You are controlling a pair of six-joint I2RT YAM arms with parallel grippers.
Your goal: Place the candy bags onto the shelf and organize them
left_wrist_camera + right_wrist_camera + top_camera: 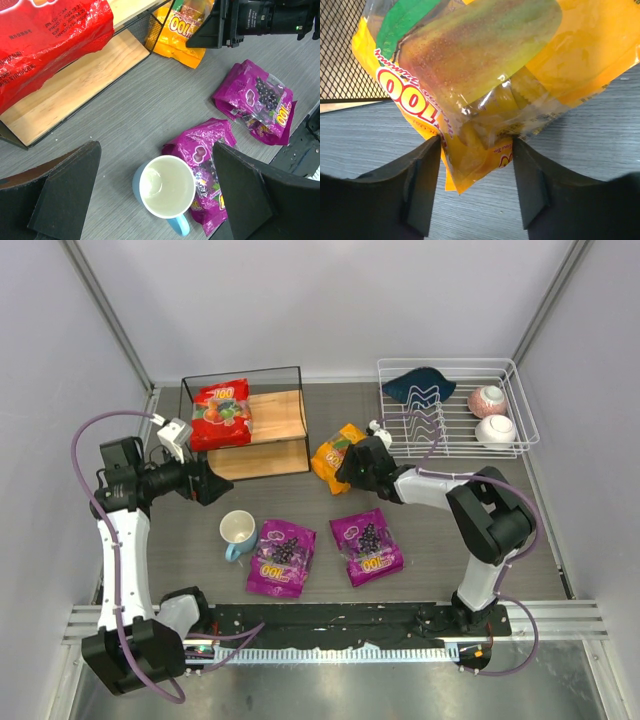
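Red bag (221, 413) is up on the shelf's (275, 415) top board, left end. The orange bag (333, 453) is on the table right at the shelf's 3 o'clock, and the right gripper (476, 185) has its jaws spread around that bag's lower end. The left purple bag (281, 557) and right purple bag (367, 546) lie flat toward 6 o'clock, with a mug (238, 531) at the left one's 10 o'clock. The left gripper (210, 483) hangs wide open and empty at the mug's 11 o'clock.

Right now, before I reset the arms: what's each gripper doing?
Left gripper: open, empty.
Right gripper: closing, straddling the orange bag at its corner.
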